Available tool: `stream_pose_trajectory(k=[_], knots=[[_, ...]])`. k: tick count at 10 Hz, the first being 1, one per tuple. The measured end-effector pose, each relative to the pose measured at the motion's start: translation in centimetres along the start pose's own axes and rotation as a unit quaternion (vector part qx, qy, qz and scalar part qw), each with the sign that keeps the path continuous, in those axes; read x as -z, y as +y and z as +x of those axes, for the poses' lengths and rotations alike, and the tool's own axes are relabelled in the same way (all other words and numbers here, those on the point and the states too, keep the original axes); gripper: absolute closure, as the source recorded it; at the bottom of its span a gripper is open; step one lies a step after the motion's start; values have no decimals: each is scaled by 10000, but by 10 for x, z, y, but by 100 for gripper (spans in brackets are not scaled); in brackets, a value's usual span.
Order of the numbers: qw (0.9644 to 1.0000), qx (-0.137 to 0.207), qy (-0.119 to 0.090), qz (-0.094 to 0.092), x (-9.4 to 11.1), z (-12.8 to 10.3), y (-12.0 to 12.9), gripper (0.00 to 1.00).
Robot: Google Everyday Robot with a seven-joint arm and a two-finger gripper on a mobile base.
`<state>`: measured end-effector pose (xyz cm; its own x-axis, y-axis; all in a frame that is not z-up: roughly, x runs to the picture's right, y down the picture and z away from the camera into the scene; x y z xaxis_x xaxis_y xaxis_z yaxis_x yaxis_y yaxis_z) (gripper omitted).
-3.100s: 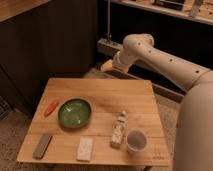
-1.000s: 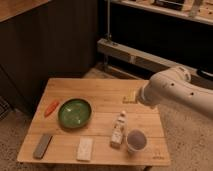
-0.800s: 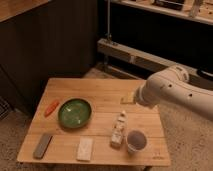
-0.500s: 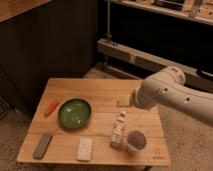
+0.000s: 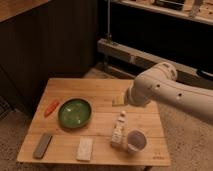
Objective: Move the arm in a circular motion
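One tan stub is all that shows of my gripper (image 5: 119, 102), poking out leftward from under my wrist. Whether it is apart or together I cannot tell. It holds nothing that I can see, and it hangs over the right-middle part of the table (image 5: 100, 86), to the right of the bowl (image 5: 75, 112) and farther back than the bottle (image 5: 119, 131).

Behind it my arm (image 5: 165, 92) swells into a thick white rounded wrist and rises to a bulging joint. From there it runs as a long dotted tube down and out past the right edge of the view, so the forearm lies above the table's right side.

A pale cup (image 5: 136, 141) stands just beside the bottle near the front right. A carrot (image 5: 51, 107) lies left of the bowl. Along the front edge sit a grey bar (image 5: 42, 145) and a white block (image 5: 84, 148), apart from each other.
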<state>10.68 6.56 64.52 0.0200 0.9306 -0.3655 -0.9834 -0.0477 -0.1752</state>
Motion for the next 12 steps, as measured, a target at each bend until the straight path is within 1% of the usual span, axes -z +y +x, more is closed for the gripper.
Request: stream_pose_trajectory(k=[1,2,3,4,5,6,7,8,9,10,11,12], knots=[[9995,249,125,-154,6,3,9,20],[9969,601,302,-418,13,4,32,20],[9935,847,435,-620,18,4,51,20],[9901,1049,523,-768,22,0,72,20],[9856,1257,630,-936,23,-7,96,20],[9803,1449,723,-1130,24,-19,121,20],[9750,1590,804,-1326,22,-31,140,20],[9686,1760,839,-1544,20,-50,165,20],[9647,1860,836,-1669,15,-68,181,20],[9621,1928,797,-1758,11,-85,195,20],[9600,1975,740,-1841,3,-110,208,20],[9596,1972,644,-1900,-6,-141,213,20]])
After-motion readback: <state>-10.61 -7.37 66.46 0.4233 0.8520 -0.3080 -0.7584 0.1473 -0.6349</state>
